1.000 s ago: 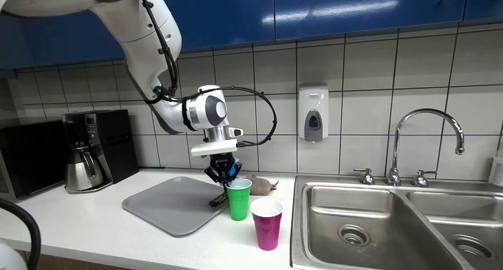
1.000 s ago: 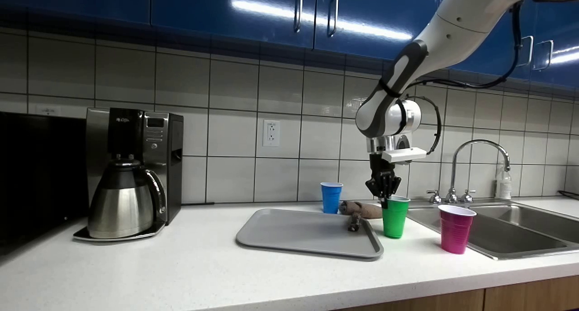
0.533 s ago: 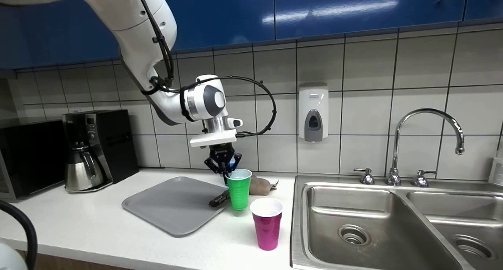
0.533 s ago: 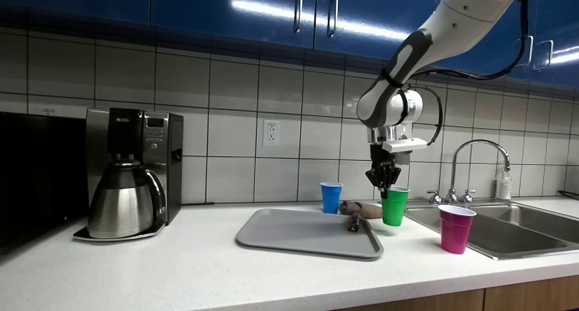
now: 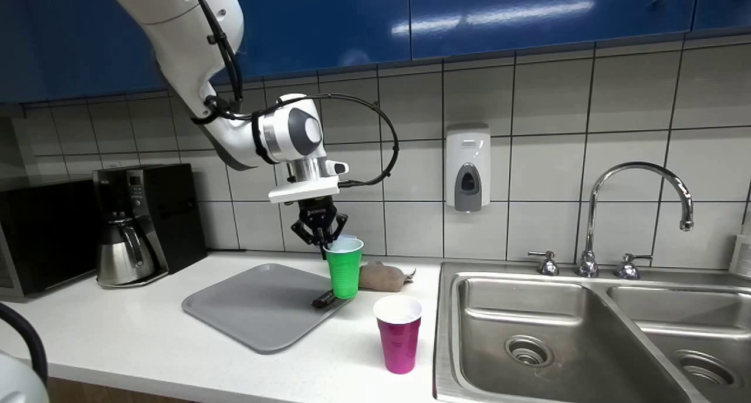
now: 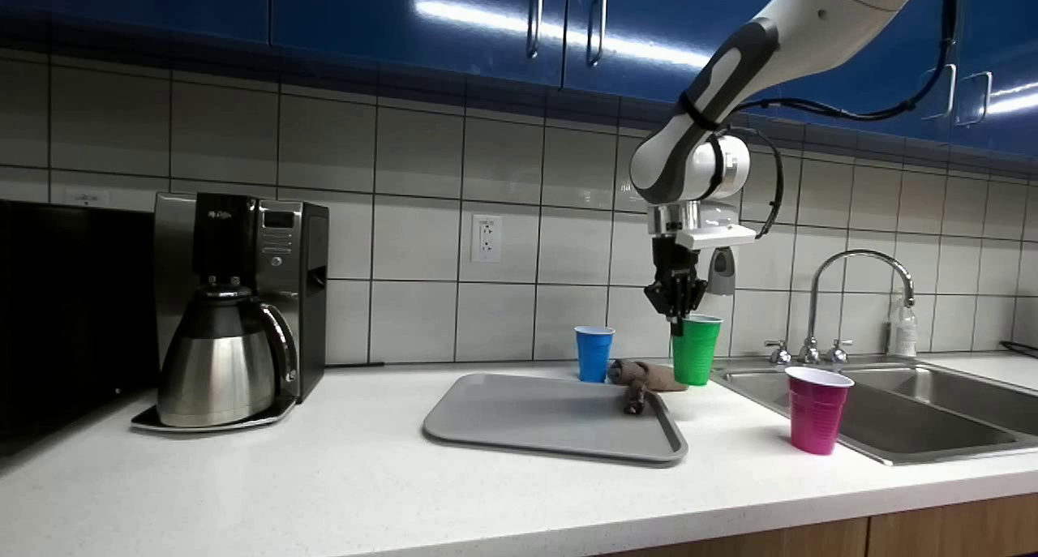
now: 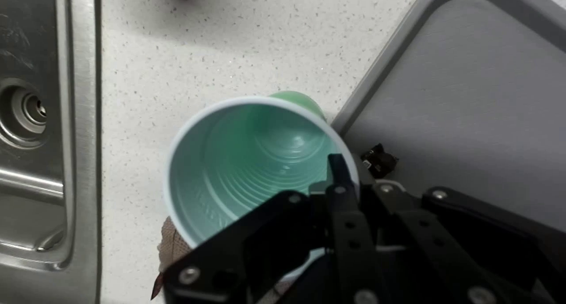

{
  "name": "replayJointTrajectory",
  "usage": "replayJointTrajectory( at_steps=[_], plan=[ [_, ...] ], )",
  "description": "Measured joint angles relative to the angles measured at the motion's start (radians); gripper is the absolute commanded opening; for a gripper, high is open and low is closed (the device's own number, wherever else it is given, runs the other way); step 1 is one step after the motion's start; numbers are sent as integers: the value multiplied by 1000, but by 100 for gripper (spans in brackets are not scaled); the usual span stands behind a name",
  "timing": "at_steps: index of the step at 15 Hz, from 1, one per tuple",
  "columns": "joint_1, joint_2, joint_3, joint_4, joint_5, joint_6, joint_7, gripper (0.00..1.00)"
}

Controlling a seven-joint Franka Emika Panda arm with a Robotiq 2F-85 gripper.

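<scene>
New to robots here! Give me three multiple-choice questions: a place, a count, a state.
1. Where does the magenta cup stand?
A) sink
B) tray
C) counter

2. How many cups show?
A) three
B) one
C) six

3. How is the gripper?
A) holding nothing
B) gripping the green cup
C) gripping the carafe

1 C: both exterior views show it there.
2 A: an exterior view shows green, magenta and a blue cup.
3 B: the wrist view shows fingers pinching the cup's rim.

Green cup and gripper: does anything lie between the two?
Nothing shows between them: in the wrist view, the gripper pinches the green cup by its rim, one finger inside, one outside.
</scene>
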Motion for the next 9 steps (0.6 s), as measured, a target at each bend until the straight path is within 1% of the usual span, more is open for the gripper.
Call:
replayJointTrajectory(
  at_steps=[9],
  plan=[
    [51,-27,49,0,2,-25,0,1]
  ],
)
